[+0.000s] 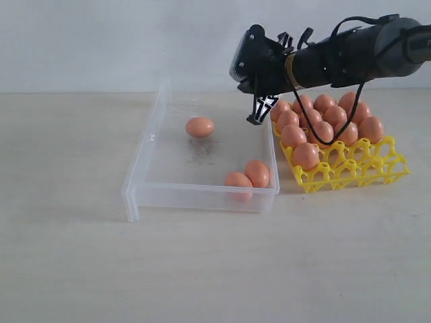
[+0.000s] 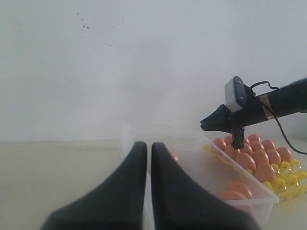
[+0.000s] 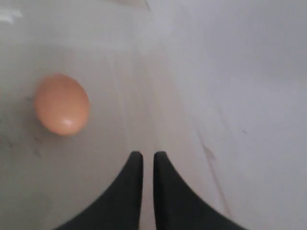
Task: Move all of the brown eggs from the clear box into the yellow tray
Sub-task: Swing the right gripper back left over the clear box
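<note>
The clear box (image 1: 154, 134) lies in the middle with three brown eggs in it: one alone toward the far side (image 1: 200, 126) and two touching at the near right corner (image 1: 248, 176). To its right, the yellow tray (image 1: 377, 168) holds several brown eggs (image 1: 323, 121). My right gripper (image 1: 258, 116) hangs shut and empty over the box's far right part, to the right of the lone egg (image 3: 62, 104). Its own view shows its tips (image 3: 148, 153) over the box floor. My left gripper (image 2: 145, 143) is shut and empty, held up off to the left of the box.
The box and the tray sit side by side on a pale wooden table (image 1: 67, 256), with a white wall behind. The right arm (image 1: 350, 57) reaches in over the tray from the right. Faint dark scuffs (image 1: 202, 158) mark the box floor.
</note>
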Action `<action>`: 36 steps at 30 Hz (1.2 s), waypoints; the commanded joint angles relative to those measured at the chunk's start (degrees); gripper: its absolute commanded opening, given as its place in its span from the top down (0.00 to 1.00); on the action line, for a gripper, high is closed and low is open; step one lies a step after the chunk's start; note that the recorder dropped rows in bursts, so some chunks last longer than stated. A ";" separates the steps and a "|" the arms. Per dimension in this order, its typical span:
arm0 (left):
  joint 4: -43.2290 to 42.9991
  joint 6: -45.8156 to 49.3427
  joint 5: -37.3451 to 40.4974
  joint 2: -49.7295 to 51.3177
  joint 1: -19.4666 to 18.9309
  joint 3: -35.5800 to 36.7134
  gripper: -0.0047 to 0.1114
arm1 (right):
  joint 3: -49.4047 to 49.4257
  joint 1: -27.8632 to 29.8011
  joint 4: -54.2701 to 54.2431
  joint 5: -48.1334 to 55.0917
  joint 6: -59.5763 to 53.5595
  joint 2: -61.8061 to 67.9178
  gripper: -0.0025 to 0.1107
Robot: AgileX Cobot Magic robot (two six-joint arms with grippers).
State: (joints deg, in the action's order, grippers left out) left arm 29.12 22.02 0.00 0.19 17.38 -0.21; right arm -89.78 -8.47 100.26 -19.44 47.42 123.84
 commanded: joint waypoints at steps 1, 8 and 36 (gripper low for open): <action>0.30 0.29 0.00 -0.19 -0.22 0.21 0.93 | -7.61 2.23 -11.22 14.03 8.49 4.09 0.98; 0.30 0.29 0.00 -0.19 -0.22 0.21 0.93 | -15.18 4.84 -9.33 -9.25 50.96 8.45 0.98; 0.30 0.31 -1.65 -0.19 -0.22 0.21 0.93 | -16.45 -1.36 -75.92 10.01 -37.01 7.60 0.98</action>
State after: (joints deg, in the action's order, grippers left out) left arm 29.12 22.02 0.00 0.19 17.38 -0.21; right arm -104.46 -9.83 33.14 -12.71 7.49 130.61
